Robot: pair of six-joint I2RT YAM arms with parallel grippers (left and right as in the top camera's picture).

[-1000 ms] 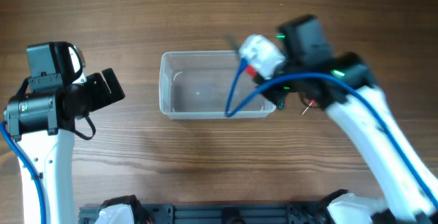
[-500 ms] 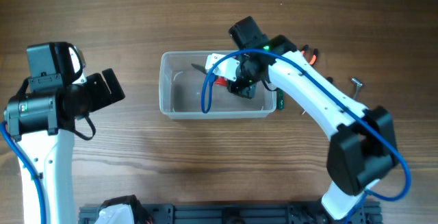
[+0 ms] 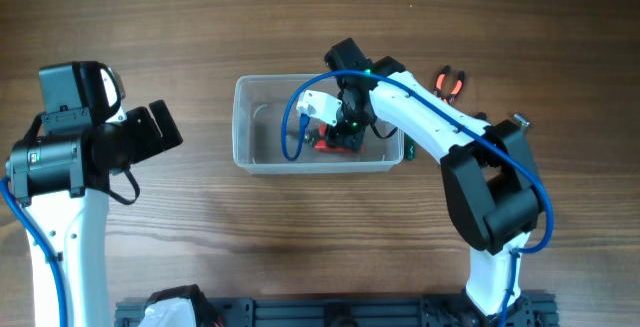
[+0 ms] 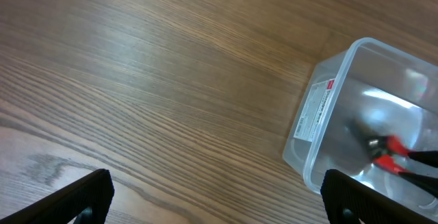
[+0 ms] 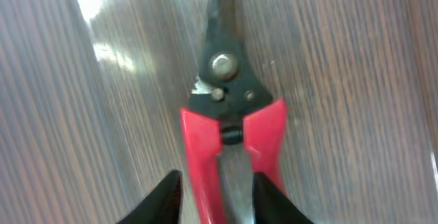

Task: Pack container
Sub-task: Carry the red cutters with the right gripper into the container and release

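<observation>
The red-handled snips lie loose under the opening right fingers, blades pointing ahead of them, low inside the container. The left fingers are spread wide and found well apart from the container, so it is braced by nothing. If the handles are caught by the fingers, the snips could be dragged back up, or the light container shoved across the desk. The blue cable, looped just beside the right fingers, could be snagged on the rim.

Bright, even light; glare on container
</observation>
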